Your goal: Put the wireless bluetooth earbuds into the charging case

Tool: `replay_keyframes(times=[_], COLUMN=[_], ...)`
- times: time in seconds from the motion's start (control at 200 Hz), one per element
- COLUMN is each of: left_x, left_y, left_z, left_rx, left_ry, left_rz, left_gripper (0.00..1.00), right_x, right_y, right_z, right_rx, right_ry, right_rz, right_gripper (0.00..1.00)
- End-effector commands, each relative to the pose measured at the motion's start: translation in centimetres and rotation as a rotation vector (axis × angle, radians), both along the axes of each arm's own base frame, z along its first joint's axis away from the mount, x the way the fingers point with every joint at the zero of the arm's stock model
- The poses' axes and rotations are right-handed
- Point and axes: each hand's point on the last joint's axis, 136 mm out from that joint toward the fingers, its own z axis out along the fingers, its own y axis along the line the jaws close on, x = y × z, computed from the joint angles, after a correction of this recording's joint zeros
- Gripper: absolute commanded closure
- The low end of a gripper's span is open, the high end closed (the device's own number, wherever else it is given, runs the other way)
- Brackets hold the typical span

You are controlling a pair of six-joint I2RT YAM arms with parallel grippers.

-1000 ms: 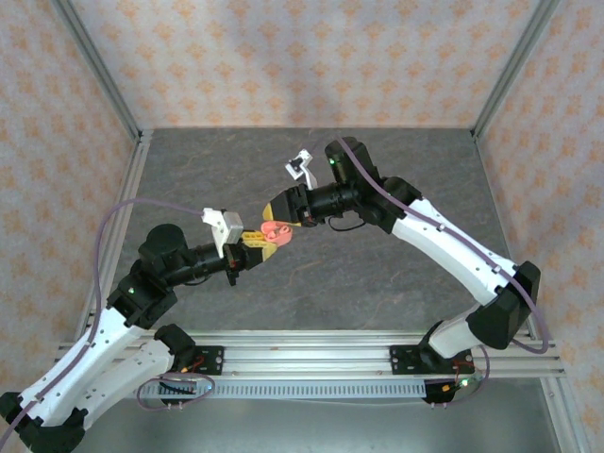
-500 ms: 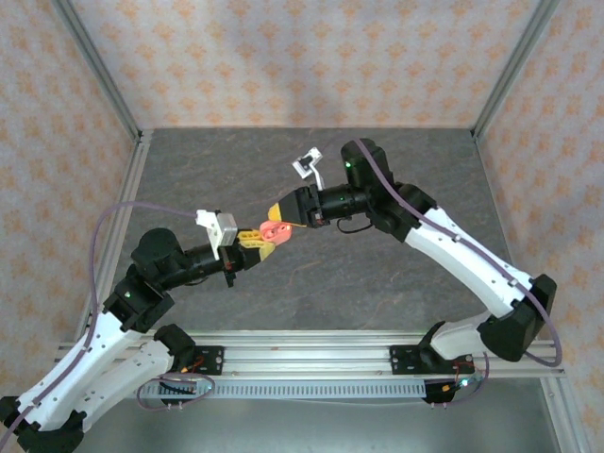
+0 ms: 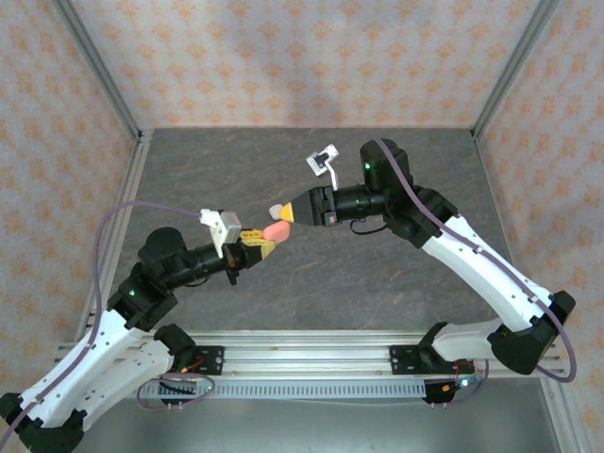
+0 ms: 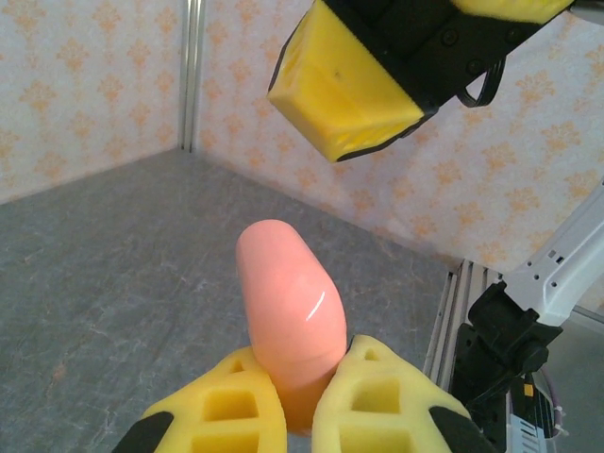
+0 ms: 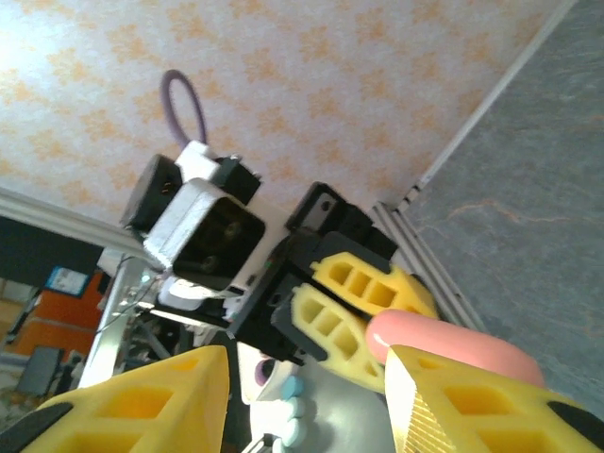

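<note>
A salmon-pink rounded charging case (image 4: 288, 311) is held in the air over the table's middle, lid closed. My left gripper (image 4: 297, 401) is shut on its lower end. From above, the case (image 3: 276, 231) sticks out of the left gripper (image 3: 259, 244) towards the right arm. My right gripper (image 3: 285, 214) hovers just past the case's tip, open, with nothing between its fingers. One of its yellow fingers (image 4: 344, 94) hangs above the case, apart from it. In the right wrist view the case (image 5: 453, 347) lies beside the right gripper (image 5: 307, 363). A small whitish thing, likely an earbud, shows by the right gripper's tip from above.
The dark grey tabletop (image 3: 293, 168) lies below both arms. Patterned walls and aluminium posts (image 3: 102, 71) close in the back and sides. A rail (image 3: 311, 357) runs along the near edge by the arm bases.
The right gripper has drawn back to the right and slightly up, off the pink case. The left arm still holds the case at about the same spot.
</note>
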Motion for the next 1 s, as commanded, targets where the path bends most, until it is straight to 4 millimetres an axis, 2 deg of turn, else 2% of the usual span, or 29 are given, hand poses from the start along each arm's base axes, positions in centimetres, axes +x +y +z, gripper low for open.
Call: replay_keyframes(times=[0.0, 0.15, 0.265, 0.345, 0.5, 0.62, 0.666, 0.826, 0.996], left_x=[0.3, 0.6, 1.4, 2.0, 3.2, 3.8, 4.0, 4.7, 5.2], left_y=[0.4, 0.2, 0.3, 0.3, 0.3, -0.1, -0.2, 0.2, 0.3], left_z=[0.4, -0.3, -1.5, -3.3, -7.4, -11.5, -12.9, -17.4, -19.2], left_rx=[-0.015, -0.004, 0.011, 0.048, 0.101, 0.082, 0.058, 0.054, 0.043], left_ry=[-0.005, 0.019, 0.057, 0.102, 0.209, 0.304, 0.34, 0.464, 0.513], left_rz=[0.029, 0.027, 0.06, 0.085, 0.129, 0.148, 0.161, 0.229, 0.269], left_gripper=[1.0, 1.0, 1.0, 1.0, 1.0, 1.0, 0.97, 0.91, 0.89], right_x=[1.7, 5.6, 7.0, 7.9, 8.9, 9.1, 9.0, 8.8, 9.4], right_y=[-1.5, -5.6, -7.7, -8.9, -10.6, -11.6, -11.9, -12.7, -14.4], right_z=[-0.8, -5.2, -8.1, -10.4, -15.8, -20.2, -21.7, -25.1, -27.9], right_rx=[-0.116, -0.4, -0.501, -0.543, -0.603, -0.673, -0.705, -0.787, -0.838], right_ry=[-0.101, -0.145, -0.106, -0.046, 0.074, 0.135, 0.16, 0.216, 0.235], right_rz=[-0.126, -0.405, -0.507, -0.559, -0.623, -0.644, -0.641, -0.634, -0.694], right_gripper=[0.5, 0.46, 0.43, 0.42, 0.42, 0.42, 0.42, 0.42, 0.4])
